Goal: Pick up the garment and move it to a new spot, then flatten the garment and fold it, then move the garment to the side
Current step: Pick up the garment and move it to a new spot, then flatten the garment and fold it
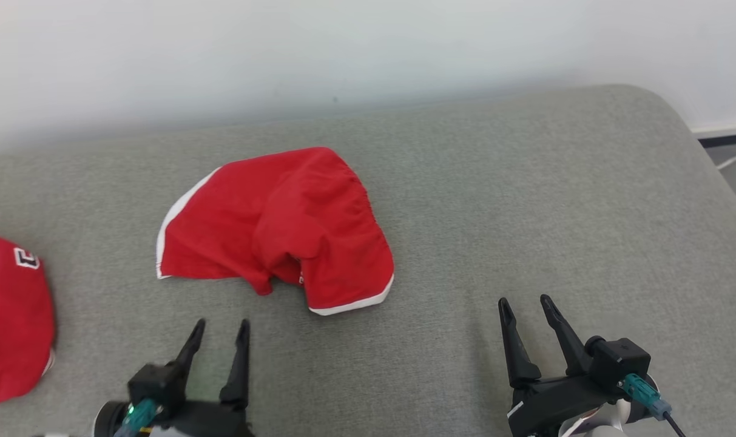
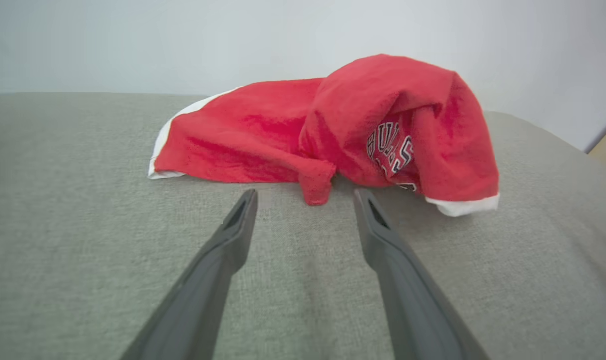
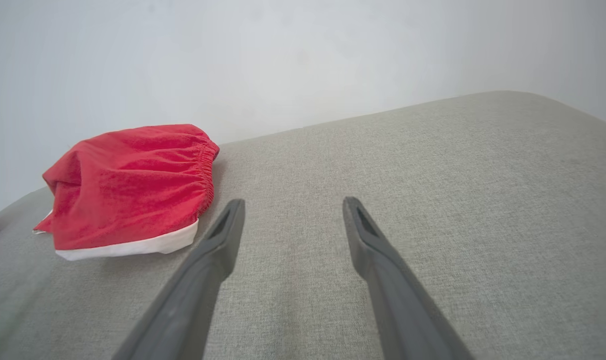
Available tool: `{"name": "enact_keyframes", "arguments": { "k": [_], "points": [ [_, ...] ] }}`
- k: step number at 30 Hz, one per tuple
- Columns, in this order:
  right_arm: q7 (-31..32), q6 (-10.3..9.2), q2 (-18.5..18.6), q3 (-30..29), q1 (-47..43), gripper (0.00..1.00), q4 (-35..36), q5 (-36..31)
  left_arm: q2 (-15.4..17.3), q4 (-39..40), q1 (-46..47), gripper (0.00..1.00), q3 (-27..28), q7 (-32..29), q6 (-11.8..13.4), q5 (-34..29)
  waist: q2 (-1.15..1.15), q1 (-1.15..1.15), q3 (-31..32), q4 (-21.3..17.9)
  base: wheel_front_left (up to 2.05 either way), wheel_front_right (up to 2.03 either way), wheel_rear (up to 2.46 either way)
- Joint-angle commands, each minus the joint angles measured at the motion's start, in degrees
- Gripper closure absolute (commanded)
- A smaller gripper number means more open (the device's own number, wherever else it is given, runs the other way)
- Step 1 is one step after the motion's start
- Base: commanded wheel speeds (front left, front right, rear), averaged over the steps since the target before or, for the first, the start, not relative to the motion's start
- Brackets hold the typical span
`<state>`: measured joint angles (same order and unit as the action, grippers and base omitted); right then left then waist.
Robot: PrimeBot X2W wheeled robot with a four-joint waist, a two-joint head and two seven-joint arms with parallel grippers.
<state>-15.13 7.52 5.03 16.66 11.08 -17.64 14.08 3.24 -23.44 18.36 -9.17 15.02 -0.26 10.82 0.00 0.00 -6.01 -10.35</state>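
1. A plain pale wall [image 1: 368,48] runs behind everything, across the top of the head view.
2. A broad grey upholstered cushion [image 1: 525,212] with a rounded far right corner carries all the things. A sliver of floor [image 1: 735,164] shows beyond that corner.
3. The garment [image 1: 283,224], a pair of red shorts with white trim, lies crumpled on the cushion, left of centre and towards the wall. It is bunched into a hump rather than spread flat. One leg reaches out to the left and the other drapes down on the near right.
4. A second red cloth [image 1: 10,321] with a small white badge lies at the cushion's left edge, well apart from the garment and cut off by the frame.
5. The right pincer [image 1: 524,300] hovers over bare cushion at the lower right. Its jaws are spread wide and hold nothing, and it is well to the right of the garment.
6. The left pincer [image 1: 221,325] sits at the lower left with jaws apart and empty. In its wrist view the fingertips stop just short of the garment's near fold, not touching it.
7. The gathered elastic waistband [image 3: 208,170] faces the right wrist camera.
8. Black and white lettering [image 2: 390,150] shows on the hump, partly folded under, so I cannot read it whole.
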Motion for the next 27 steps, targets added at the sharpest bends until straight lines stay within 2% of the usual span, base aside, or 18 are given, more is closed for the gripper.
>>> {"name": "enact_keyframes", "arguments": {
  "k": [1,5,12,19,27],
  "points": [
    [-0.04,-0.06,0.2,0.27,-0.7,0.0,-0.03,-0.19,0.07,0.86,-1.91,0.0,0.91,0.21,0.25,-0.69,0.0,0.0,0.95,1.57,0.0,0.0,0.0],
    [-0.04,-0.06,0.57,0.63,-0.95,0.0,-0.21,-0.21,-0.15,6.14,-8.1,0.0,5.13,0.21,0.73,-2.87,0.0,0.0,1.31,4.03,0.0,0.0,0.0],
    [-0.03,-0.06,1.38,0.51,-1.08,0.0,-0.59,-0.29,-0.28,10.19,-11.55,0.0,6.86,0.21,0.42,-5.32,0.0,0.0,0.87,8.01,0.0,0.0,0.0],
    [-0.03,-0.06,2.18,-0.1,0.55,0.0,-1.22,-0.36,-0.34,12.26,-12.31,0.0,5.29,0.21,0.61,-4.97,0.0,0.0,-0.87,12.93,0.0,0.0,0.0],
    [-0.03,-0.06,2.86,-4.24,5.2,0.0,-3.72,0.7,-0.33,12.64,-11.62,0.0,3.6,0.16,0.5,-5.0,0.0,0.0,-3.74,19.58,0.0,0.0,0.0]
  ]
}}
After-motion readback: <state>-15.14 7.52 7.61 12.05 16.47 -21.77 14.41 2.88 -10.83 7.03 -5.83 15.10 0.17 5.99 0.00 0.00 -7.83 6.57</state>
